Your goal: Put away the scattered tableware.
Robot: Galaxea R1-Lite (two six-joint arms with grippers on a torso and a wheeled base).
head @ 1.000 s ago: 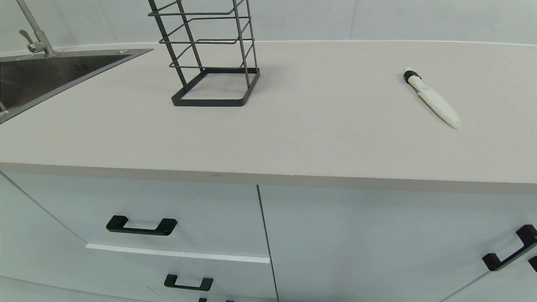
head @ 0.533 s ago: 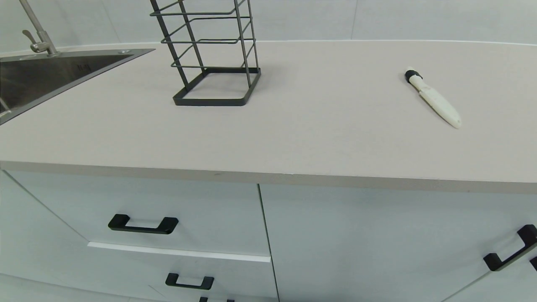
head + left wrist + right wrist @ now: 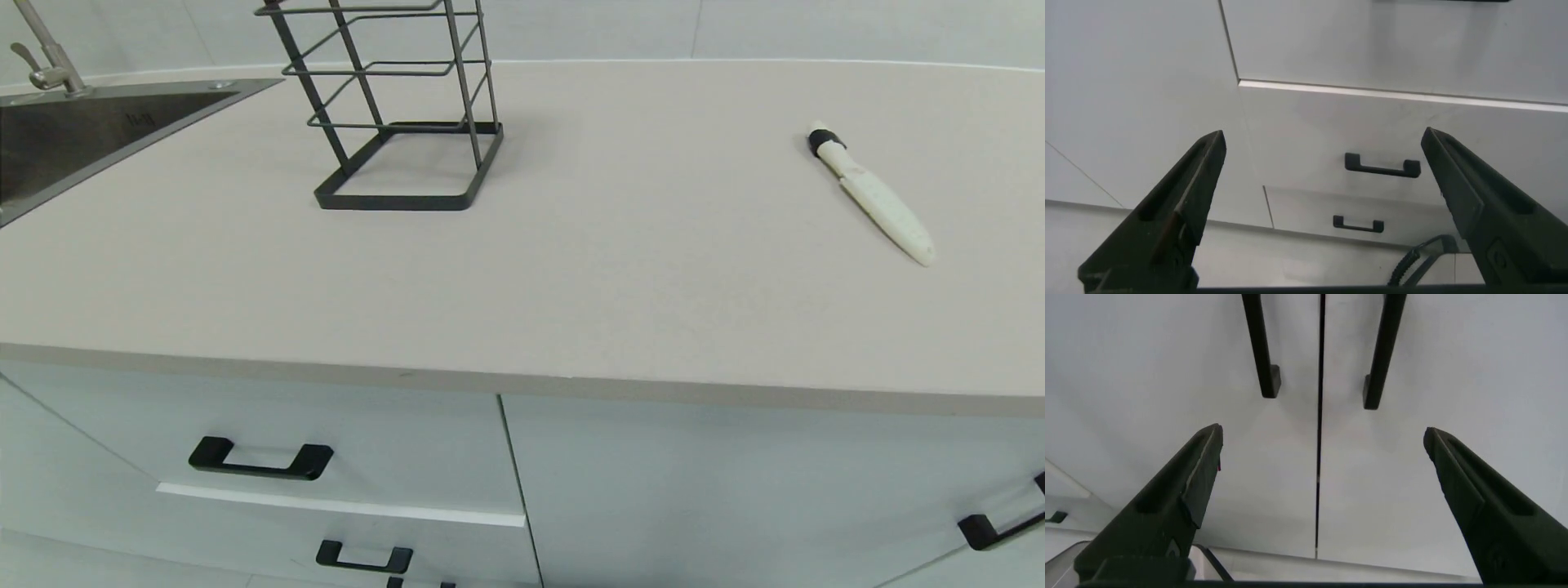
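Knife [image 3: 869,194], perhaps sheathed, on counter [image 3: 571,269]; left gripper [image 3: 1323,137], right gripper [image 3: 1323,433] lower, facing cabinets [image 3: 653,490].

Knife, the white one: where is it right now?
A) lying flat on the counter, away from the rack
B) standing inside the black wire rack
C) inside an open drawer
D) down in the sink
A: the knife lies flat on the bare counter, well off to the right of the wire rack and touching nothing else.
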